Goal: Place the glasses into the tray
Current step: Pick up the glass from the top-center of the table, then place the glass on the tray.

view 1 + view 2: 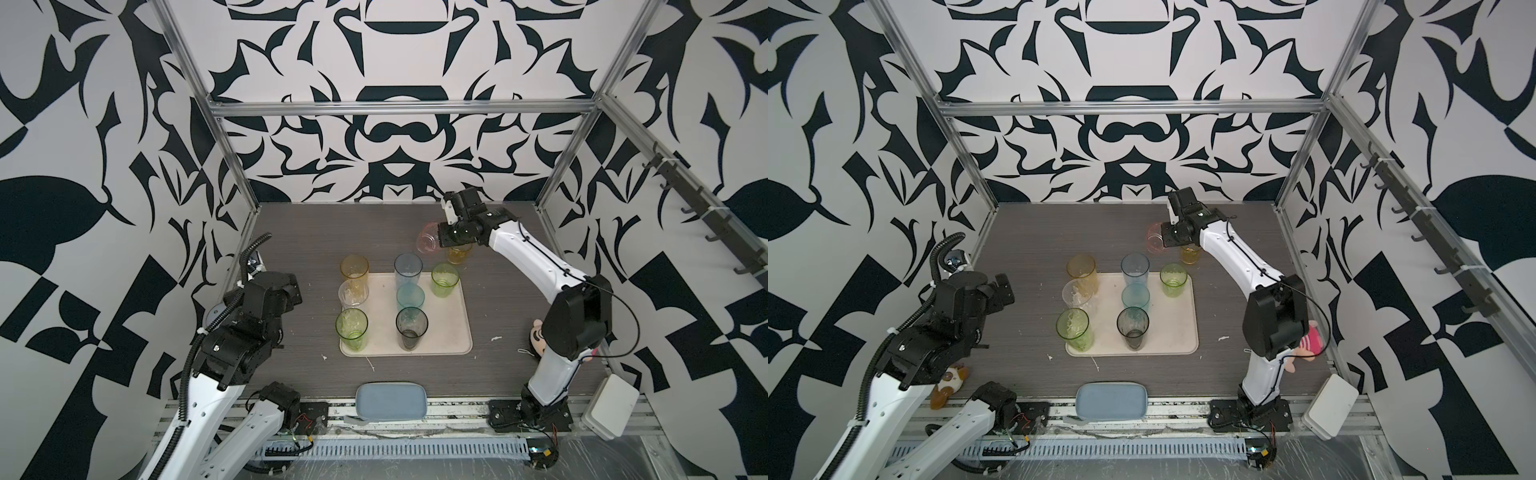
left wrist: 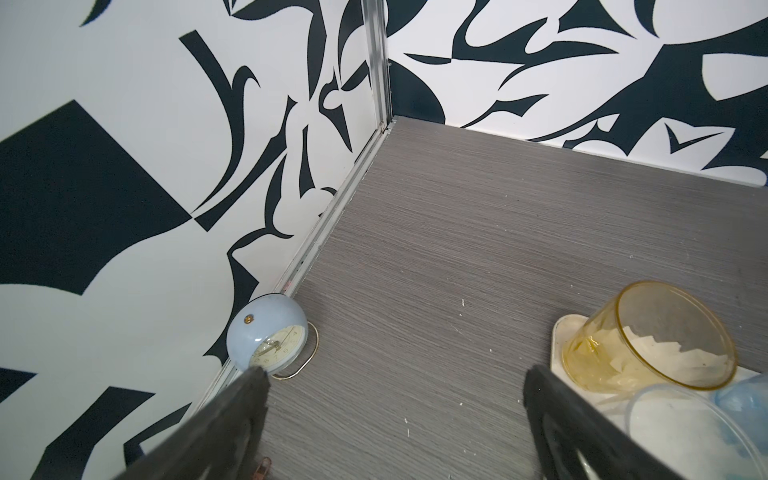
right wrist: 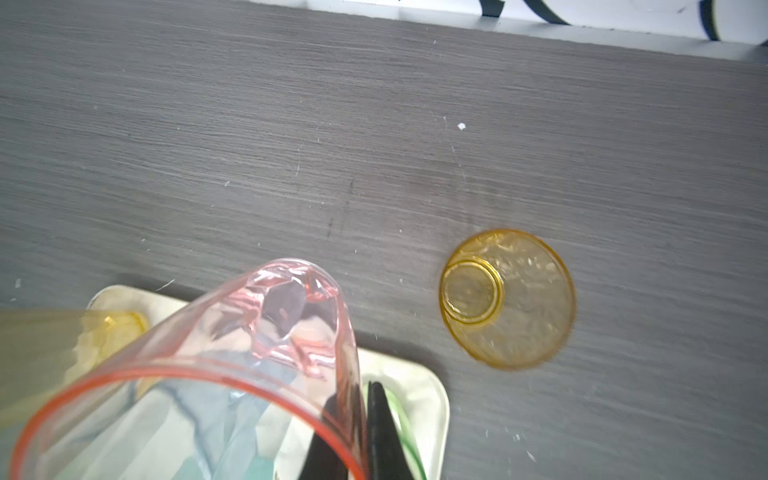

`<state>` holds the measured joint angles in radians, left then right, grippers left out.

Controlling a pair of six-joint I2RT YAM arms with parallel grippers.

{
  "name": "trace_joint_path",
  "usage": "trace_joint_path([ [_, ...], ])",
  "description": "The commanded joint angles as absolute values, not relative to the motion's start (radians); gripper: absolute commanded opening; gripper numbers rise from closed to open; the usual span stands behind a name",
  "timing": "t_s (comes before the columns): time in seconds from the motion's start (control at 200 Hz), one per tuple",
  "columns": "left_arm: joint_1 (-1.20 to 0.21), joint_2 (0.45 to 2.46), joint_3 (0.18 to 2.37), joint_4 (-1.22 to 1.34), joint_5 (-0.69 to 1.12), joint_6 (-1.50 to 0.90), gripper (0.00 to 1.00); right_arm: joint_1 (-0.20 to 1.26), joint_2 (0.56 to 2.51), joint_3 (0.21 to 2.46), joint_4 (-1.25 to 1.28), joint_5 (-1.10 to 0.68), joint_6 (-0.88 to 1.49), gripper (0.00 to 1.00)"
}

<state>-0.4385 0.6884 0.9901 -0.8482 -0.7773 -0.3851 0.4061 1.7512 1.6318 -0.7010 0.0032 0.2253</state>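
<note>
With the tray [image 1: 451, 328] at the dial's centre and the back wall [image 1: 395, 145] at 12 o'clock, a left row of three glasses [image 1: 353, 293] stands along its 9 o'clock edge, a middle row of three glasses [image 1: 410, 296] runs 12 to 6, and a corner glass [image 1: 444, 279] stands at 1. A lone glass [image 1: 459, 252] stands on the table [image 1: 299, 237] just past that corner, and the held glass [image 1: 427, 240] hangs tilted in my right gripper [image 3: 365, 432] over the 12 o'clock edge. My left gripper [image 2: 395, 382] sits out at 9, the pad [image 1: 390, 401] at 6 on the table's near edge.
</note>
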Motion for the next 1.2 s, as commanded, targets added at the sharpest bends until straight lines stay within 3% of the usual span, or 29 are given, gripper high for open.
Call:
trace_joint_path([
  [0.0, -0.436, 0.680, 0.977, -0.838, -0.777, -0.391, 1.00, 0.406, 1.654, 1.606, -0.754, 0.005, 0.238, 0.00],
  [0.765, -0.437, 0.705, 0.968, -0.819, -0.773, -0.380, 1.00, 0.411, 1.139, 1.125, -0.799, -0.046, 0.360, 0.00],
  [1.195, -0.436, 0.722, 0.964, -0.785, -0.736, -0.377, 1.00, 0.493, 1.137, 0.990, -0.823, 0.041, 0.424, 0.00],
])
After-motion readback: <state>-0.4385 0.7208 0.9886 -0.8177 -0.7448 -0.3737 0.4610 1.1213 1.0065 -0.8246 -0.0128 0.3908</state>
